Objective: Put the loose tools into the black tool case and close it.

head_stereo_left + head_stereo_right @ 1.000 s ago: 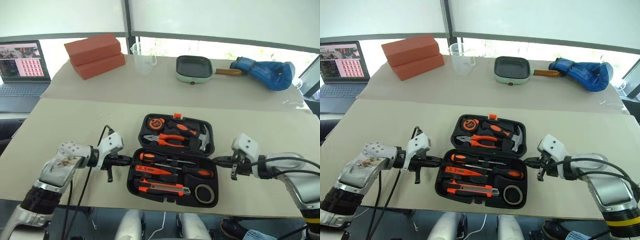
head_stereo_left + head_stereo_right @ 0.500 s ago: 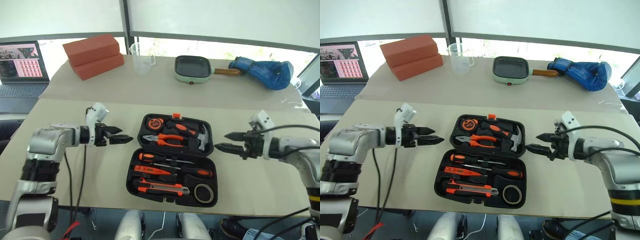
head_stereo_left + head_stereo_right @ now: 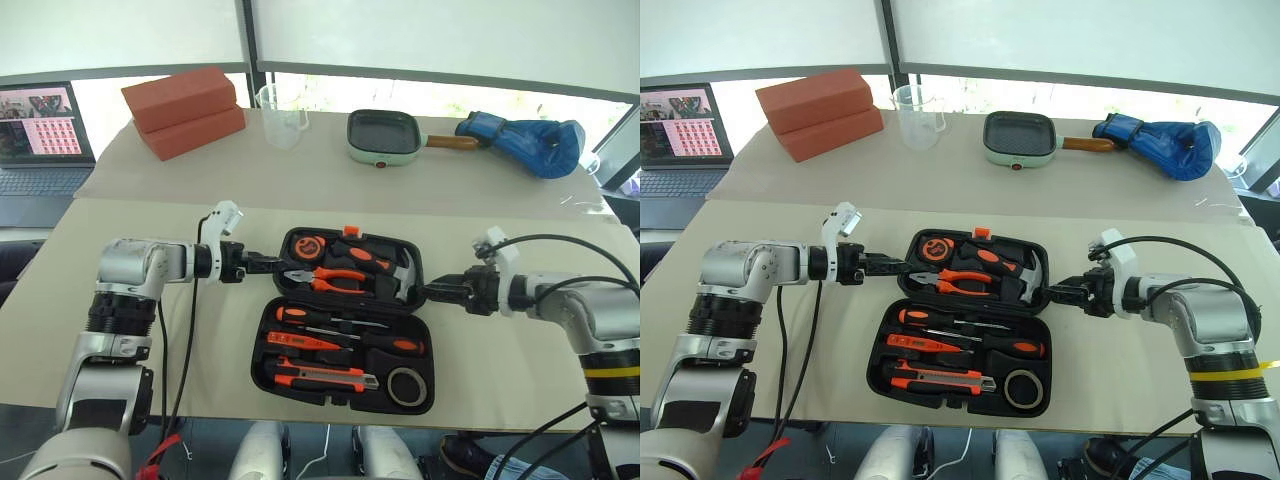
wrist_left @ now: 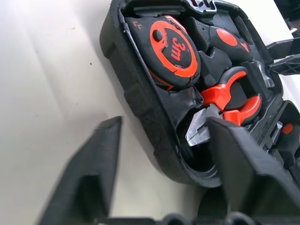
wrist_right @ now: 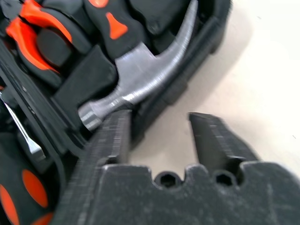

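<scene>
Your case point(image 3: 345, 320) lies open flat on the beige counter point(image 3: 150, 300), near its front edge, orange latch at the far rim. Near half holds the two screwdrivers point(image 3: 345, 340), the slim tester point(image 3: 330, 325), the knife point(image 3: 325, 377) and the tape roll point(image 3: 407, 386), all seated in slots. Far half holds the tape measure point(image 3: 312, 245), pliers point(image 3: 335, 279) and hammer point(image 3: 405, 275).

Your left gripper point(image 3: 268, 265) sits at the far half's left edge, fingers point(image 4: 89, 183) apart, straddling the case wall in the wrist view. Your right gripper point(image 3: 432, 292) is at the far half's right edge, fingers point(image 5: 112, 136) apart, one touching or just beside the rim by the hammer head, the other over bare counter; can't tell if either grips the wall.

A second, paler counter strip point(image 3: 320, 170) runs behind. On it: two stacked red bricks point(image 3: 185, 110) at left, a clear measuring cup point(image 3: 282, 115), a green-rimmed square pan point(image 3: 388, 135), a blue boxing glove point(image 3: 525, 143) at right. A laptop point(image 3: 40, 130) with its screen lit stands off the left end. White window blinds point(image 3: 440, 40) with a dark vertical frame fill the back of the room.
</scene>
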`<state>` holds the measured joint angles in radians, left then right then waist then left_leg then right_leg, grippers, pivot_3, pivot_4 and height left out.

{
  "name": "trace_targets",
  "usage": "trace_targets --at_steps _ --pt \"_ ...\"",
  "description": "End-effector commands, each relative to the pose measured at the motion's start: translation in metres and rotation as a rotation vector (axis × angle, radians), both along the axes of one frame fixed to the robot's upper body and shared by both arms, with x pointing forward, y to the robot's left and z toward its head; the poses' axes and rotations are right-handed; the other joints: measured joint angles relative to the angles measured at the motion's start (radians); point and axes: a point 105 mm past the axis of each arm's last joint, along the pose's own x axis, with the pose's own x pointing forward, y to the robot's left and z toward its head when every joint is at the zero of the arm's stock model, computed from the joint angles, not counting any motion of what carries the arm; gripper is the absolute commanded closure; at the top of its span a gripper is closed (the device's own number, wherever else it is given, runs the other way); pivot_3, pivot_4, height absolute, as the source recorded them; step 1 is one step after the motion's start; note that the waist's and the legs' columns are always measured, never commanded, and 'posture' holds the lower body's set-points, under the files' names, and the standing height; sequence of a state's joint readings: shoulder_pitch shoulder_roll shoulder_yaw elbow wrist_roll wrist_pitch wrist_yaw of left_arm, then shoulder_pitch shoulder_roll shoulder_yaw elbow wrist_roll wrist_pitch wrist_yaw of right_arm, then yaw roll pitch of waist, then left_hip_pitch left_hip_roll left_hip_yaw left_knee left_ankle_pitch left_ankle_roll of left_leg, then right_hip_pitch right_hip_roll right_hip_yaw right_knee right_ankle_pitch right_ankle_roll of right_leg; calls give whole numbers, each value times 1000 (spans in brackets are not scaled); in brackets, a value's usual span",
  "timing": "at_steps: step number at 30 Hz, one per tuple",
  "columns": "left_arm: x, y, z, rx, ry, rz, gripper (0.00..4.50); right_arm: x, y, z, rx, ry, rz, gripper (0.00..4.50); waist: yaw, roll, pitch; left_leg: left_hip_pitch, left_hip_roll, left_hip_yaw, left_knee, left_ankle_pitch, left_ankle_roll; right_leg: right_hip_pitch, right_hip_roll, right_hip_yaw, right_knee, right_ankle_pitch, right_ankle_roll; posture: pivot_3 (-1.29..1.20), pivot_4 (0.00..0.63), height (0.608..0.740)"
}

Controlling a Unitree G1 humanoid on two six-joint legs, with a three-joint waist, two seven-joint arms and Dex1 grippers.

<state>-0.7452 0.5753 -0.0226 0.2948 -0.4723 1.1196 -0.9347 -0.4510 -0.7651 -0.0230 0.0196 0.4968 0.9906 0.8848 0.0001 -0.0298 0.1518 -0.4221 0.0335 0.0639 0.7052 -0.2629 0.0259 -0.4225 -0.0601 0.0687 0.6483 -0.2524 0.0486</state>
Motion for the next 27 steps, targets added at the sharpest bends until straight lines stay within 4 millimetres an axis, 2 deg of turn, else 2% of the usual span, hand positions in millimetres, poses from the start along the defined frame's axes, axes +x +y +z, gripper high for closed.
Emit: trace_targets --at_steps 1,3,4,5,12,16,21,24,27 --pt "2 -3 10 -16 -37 -12 3172 0 3 8 7 -26 10 3797 0 0 0 0 0 0 0 0 0 0 0 0 0 0 0 0 150 740" --pt "0 -4 9 -18 -38 -21 3819 0 4 8 10 -29 12 4335 -2 0 0 0 0 0 0 0 0 1 0 0 0 0 0 0 150 740" --pt "0 -6 9 -17 -39 -27 4235 0 5 9 14 -32 12 4500 -2 0 0 0 0 0 0 0 0 1 0 0 0 0 0 0 150 740" --pt "-1 -8 9 -20 -40 -34 4456 -1 6 10 21 -35 12 4500 -1 0 0 1 0 0 0 0 0 1 0 0 0 0 0 0 150 740" --pt "-8 -19 12 -49 -63 -78 4456 0 15 27 91 -99 26 4500 -2 0 0 1 0 0 0 0 -1 1 0 0 0 0 0 0 150 740" --pt "-12 -27 32 -57 -246 -130 4456 4 20 50 87 -271 25 4500 -2 0 0 0 0 -1 0 0 -1 0 0 0 0 0 0 0 150 740" --pt "-14 -30 60 -94 -433 -114 4456 2 21 63 54 -399 15 4500 4 0 0 -2 0 -1 0 1 -1 -2 -1 0 0 1 0 0 150 740" --pt "-21 -31 62 -57 -526 -117 4456 -1 21 68 24 -472 8 4500 5 0 0 -2 0 -1 0 0 -1 -2 -1 0 0 1 0 0 150 740" --pt "-28 -30 57 0 -605 -110 4456 -4 21 70 -14 -538 -5 4500 4 0 0 -2 0 -1 -2 0 -1 -2 -1 0 0 1 0 0 150 740"
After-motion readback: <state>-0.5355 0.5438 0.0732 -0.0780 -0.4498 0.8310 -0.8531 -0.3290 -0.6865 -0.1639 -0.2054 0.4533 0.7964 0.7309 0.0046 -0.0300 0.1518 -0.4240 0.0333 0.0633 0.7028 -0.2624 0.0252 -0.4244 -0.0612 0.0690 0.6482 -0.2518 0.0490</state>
